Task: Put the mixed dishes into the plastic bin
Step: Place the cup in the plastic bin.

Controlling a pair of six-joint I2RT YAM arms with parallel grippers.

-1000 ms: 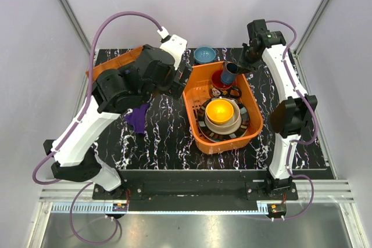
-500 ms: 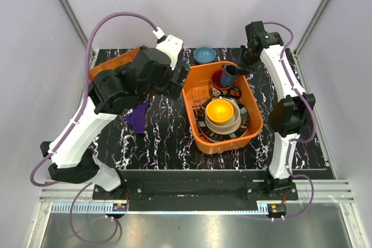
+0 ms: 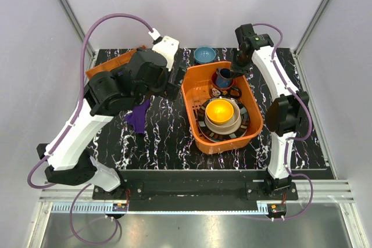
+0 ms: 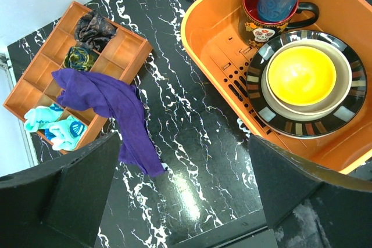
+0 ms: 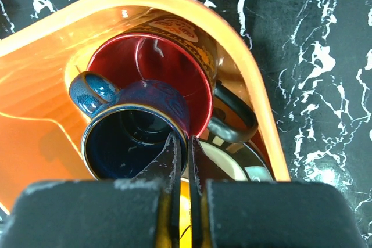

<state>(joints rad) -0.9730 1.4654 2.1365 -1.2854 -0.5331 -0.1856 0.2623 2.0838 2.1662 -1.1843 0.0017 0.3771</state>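
The step in hand was the placing of a mug. The right gripper (image 5: pixel 181 143) was closed on the rim wall of the blue mug (image 5: pixel 131 132), one finger inside the cup and one outside. The mug hung at the far end of the plastic bin (image 3: pixel 187 94), directly over the red mug (image 5: pixel 148 62) and partly down in its mouth. Whether it already rested there could not be told.

The near part of the bin held the striped-rim plate (image 4: pixel 302 126), with the beige bowl (image 4: pixel 273 94) on it and the yellow bowl (image 4: pixel 301 75) nested inside that.

The left gripper (image 4: pixel 183 166) stood wide open and empty above the table (image 4: pixel 186 120), beside the bin's left wall. The purple cloth (image 4: pixel 110 100) trailed off the compartment tray (image 4: pixel 52 68) below it.

One dish remained outside: the small blue bowl (image 3: pixel 204 55), on the table just beyond the bin's far rim.

Next move, as judged: lower the blue mug until it seats, open the fingers, and lift straight up so that the inner finger clears the rim without tipping the mug. The small blue bowl would then need collecting.
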